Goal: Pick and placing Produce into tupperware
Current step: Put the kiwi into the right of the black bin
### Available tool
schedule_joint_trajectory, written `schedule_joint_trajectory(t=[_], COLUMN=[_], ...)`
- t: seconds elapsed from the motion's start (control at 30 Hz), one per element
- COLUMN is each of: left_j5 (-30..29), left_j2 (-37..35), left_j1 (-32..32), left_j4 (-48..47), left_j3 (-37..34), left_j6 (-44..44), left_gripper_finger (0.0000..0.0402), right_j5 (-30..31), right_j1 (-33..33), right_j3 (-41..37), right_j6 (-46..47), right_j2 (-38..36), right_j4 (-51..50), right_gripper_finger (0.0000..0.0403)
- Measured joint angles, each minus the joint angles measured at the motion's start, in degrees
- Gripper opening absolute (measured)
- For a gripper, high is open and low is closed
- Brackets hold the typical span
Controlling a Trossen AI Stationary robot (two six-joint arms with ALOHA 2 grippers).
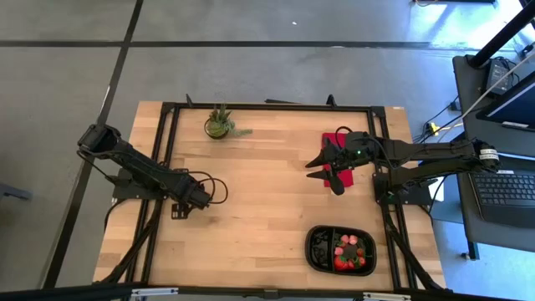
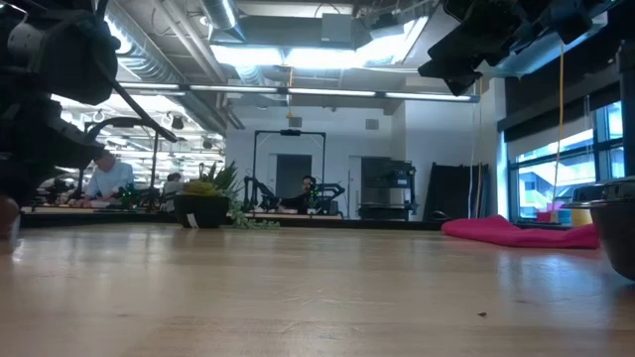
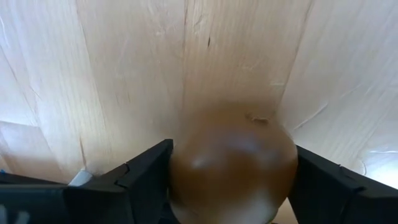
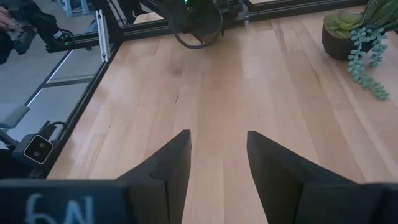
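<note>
We see the left gripper [image 3: 230, 186] closing on a brown kiwi-like oval [image 3: 233, 165], its lower part cut off. The right gripper [image 4: 217, 162] hangs spread and empty near the red cloth [image 1: 338, 149]. The tupperware [image 1: 322, 261] holds red produce [image 1: 351, 251], individual pieces hard to separate.

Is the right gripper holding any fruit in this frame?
No. In the right wrist view the right gripper has its fingers spread with only bare wooden table showing between them.
</note>
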Motion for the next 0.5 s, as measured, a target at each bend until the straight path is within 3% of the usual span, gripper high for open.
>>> schedule_joint_trajectory(t=[0.2,0.5], left_j5=[0.0,2.2], left_j2=[0.0,0.0], left_j1=[0.0,0.0], left_j4=[0.0,0.2], left_j3=[0.0,0.6], left_j6=[-0.1,-8.9], left_gripper_finger=[0.0237,0.0246], right_j5=[0.0,0.0], right_j1=[0.0,0.0], right_j3=[0.0,0.0], right_j6=[0.0,0.0], right_j2=[0.0,0.0], right_j4=[0.0,0.0], right_gripper_finger=[0.0158,0.0158])
